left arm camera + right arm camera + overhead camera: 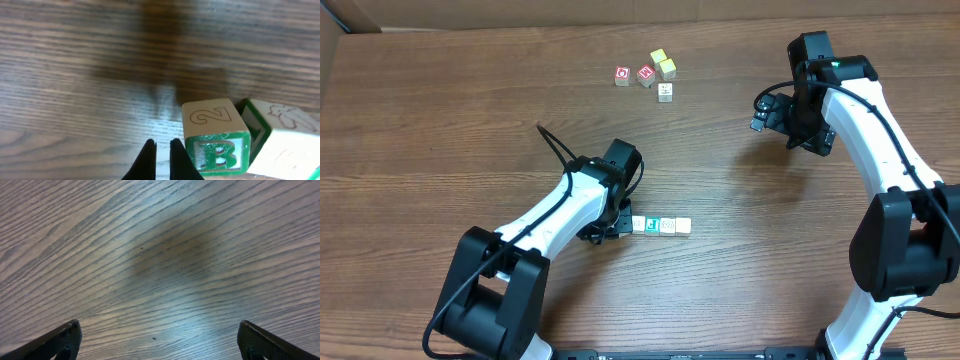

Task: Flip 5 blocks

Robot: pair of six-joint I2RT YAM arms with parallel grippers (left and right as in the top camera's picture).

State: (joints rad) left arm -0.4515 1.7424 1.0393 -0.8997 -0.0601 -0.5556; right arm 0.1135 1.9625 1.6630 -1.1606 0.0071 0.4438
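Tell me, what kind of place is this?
Probably a robot lab bench: a wooden table, a left arm and right arm mounted at it, and tiny letter blocks laid out.

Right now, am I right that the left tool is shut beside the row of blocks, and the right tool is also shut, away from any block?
Not quite: the right tool is open, its jaws spread to opposite edges of the right wrist view. The left tool is indeed shut beside the row of blocks, the right one away from any block.
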